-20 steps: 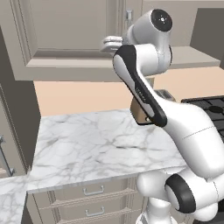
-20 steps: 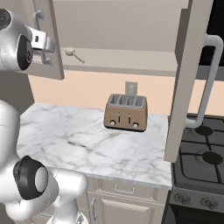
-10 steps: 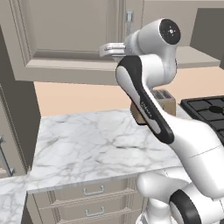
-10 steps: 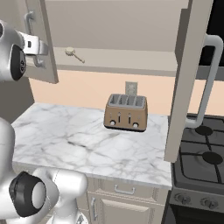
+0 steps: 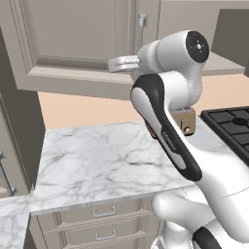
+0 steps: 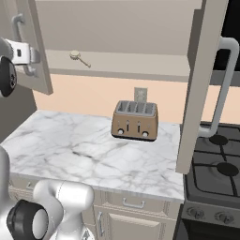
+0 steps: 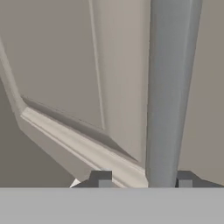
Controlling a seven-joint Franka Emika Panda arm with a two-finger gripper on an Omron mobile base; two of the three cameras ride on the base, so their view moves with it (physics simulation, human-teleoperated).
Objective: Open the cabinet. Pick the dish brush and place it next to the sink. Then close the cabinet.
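The cabinet stands with both doors swung out, and on its bare shelf lies the dish brush, round head to the left and thin handle trailing right, alone in the compartment. The fingers straddle the silver bar handle of the left door; one fingertip sits on each side of the bar, but whether they press it or merely bracket it I cannot tell. The brush is well apart from the fingers, further into the cabinet, past the door they are at. Below the fingers, on the marble worktop, stands a bronze toaster. In the left base view the arm covers most of the toaster, and the door's top is cut off.
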